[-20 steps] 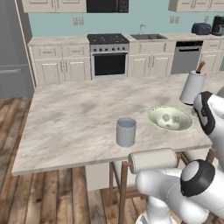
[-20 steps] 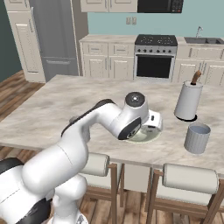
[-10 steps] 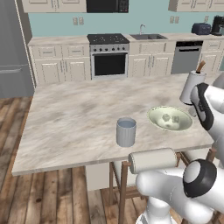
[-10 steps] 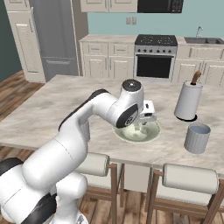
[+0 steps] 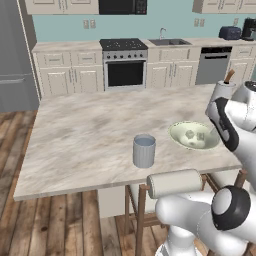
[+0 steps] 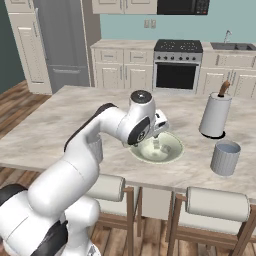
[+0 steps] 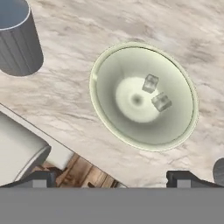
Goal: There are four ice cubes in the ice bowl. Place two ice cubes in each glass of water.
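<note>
Now, from the left base, you see the bowl (image 5: 194, 135) near the table's (image 5: 90, 135) front edge, a glass (image 5: 144, 151) well left of it. From the right base, the hand hangs above the bowl. Hand view: fingers (image 7: 111, 178) spread wide, holding nothing; 2 cubes (image 7: 156, 92) in the bowl.

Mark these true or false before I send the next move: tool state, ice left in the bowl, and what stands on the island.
1. The tool is shut on an ice cube. False: it is open and empty.
2. Two ice cubes lie in the ice bowl. True.
3. The bowl is tipped on its side. False: it sits upright on the counter.
4. A white holder with a brown-handled utensil stands beyond one glass. True.
</note>
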Robot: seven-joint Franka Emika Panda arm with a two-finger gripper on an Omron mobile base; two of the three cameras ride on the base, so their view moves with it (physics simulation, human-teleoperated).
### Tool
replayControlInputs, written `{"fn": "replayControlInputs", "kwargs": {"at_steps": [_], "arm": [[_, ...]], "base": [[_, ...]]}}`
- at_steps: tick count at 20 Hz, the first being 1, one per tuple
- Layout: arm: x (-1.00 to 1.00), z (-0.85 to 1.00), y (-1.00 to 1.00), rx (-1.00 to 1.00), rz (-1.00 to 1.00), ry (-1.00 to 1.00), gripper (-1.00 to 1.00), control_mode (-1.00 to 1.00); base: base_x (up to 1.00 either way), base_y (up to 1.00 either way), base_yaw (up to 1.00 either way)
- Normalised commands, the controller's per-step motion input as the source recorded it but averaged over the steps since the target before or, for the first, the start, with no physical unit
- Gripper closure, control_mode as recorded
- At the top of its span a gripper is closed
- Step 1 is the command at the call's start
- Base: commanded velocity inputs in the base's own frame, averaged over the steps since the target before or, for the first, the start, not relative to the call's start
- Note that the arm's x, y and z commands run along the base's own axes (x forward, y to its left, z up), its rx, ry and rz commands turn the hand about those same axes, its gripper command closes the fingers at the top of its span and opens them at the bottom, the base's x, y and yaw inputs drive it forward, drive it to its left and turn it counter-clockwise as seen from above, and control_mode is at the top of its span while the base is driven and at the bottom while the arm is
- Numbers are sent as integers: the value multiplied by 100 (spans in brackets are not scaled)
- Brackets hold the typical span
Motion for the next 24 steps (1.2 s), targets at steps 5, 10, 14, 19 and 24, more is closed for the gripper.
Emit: {"fn": "replayControlInputs", "kwargs": {"at_steps": [5, 10, 14, 19, 24], "arm": [[38, -4, 28, -15, 14, 11, -100, -100], [34, -2, 19, -7, 1, 21, -100, -100], [18, -7, 1, 1, -2, 27, -100, -100], [13, -9, 0, 5, -7, 11, -100, -100], [12, -13, 0, 0, -13, 0, -100, -100]], "base": [[0, 0, 0], [0, 0, 0], [0, 0, 0], [0, 0, 0], [0, 0, 0]]}}
